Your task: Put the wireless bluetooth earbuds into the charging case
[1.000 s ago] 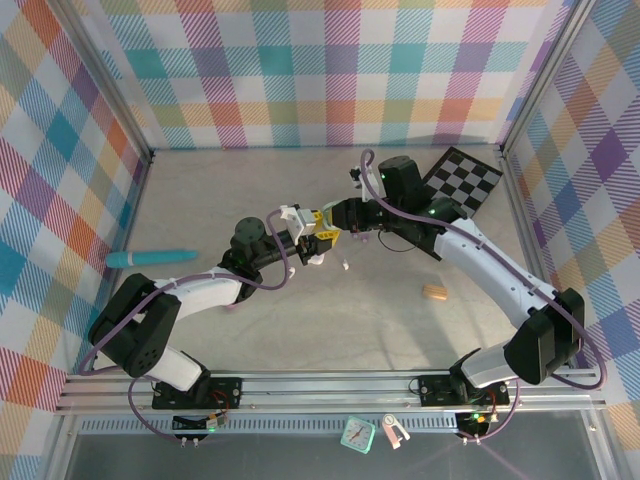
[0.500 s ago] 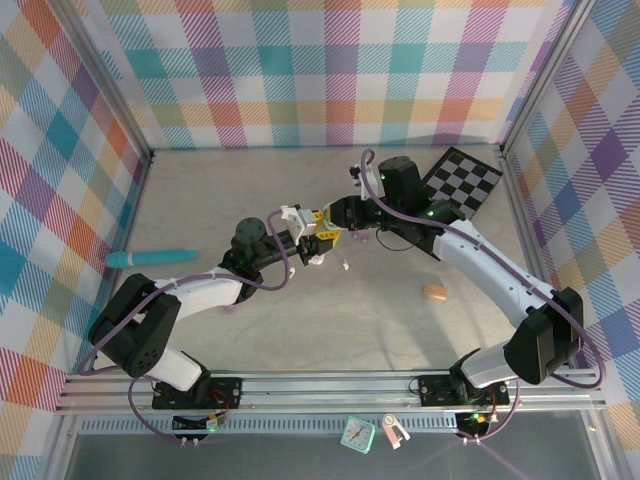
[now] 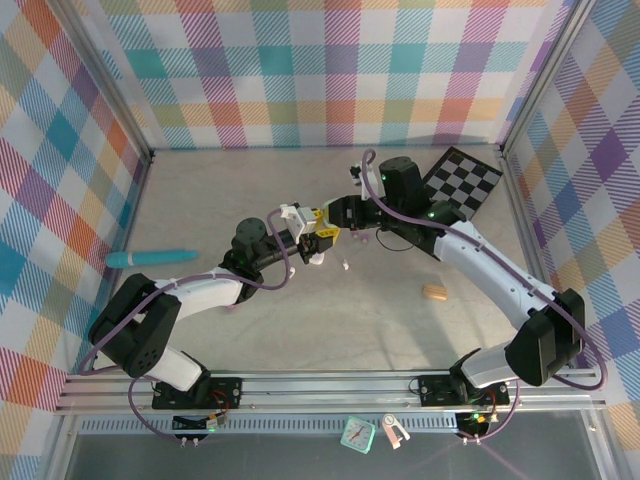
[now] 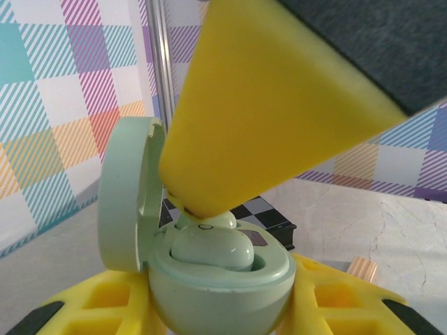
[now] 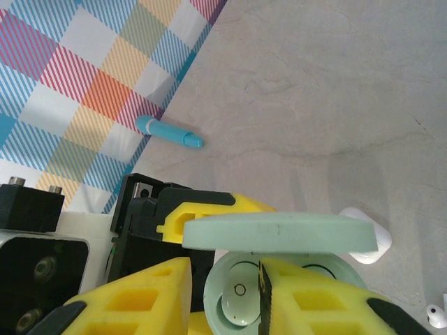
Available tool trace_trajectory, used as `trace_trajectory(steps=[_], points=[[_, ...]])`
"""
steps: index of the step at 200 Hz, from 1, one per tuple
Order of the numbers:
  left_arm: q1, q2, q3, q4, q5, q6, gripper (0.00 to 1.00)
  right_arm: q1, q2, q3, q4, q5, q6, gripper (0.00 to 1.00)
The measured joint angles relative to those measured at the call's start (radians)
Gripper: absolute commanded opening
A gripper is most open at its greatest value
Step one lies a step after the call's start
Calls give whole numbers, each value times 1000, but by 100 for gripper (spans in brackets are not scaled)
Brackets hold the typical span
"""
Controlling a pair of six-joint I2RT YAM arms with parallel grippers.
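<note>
Since a second ago the right fingers [image 4: 279,105] are sitting a shade closer over the left arm's load. The left fingers [image 4: 98,300], blocky yellow foam, are clenching the smooth, pebble-shaped mint charging case [image 4: 223,286], its round lid [image 4: 126,195] standing open. A glossy mint earbud [image 4: 213,250] is lying in the case's well, one right wedge tip meeting the opening just above it. Whether the right fingers are gripping anything, I cannot tell. A rounded white case [image 5: 367,241] is resting on the mottled grey surface [image 5: 314,84].
</note>
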Motion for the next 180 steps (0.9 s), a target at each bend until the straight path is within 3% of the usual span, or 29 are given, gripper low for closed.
trace_trajectory(steps=[58, 98, 180], points=[[0, 0, 0, 6, -18, -7, 32, 0, -98, -52, -3, 9, -11, 44], [0, -2, 0, -13, -10, 32, 32, 0, -170, -68, -3, 95, 2, 53], [0, -48, -1, -47, 12, 79, 32, -6, 50, 165, -150, 203, 15, 60]])
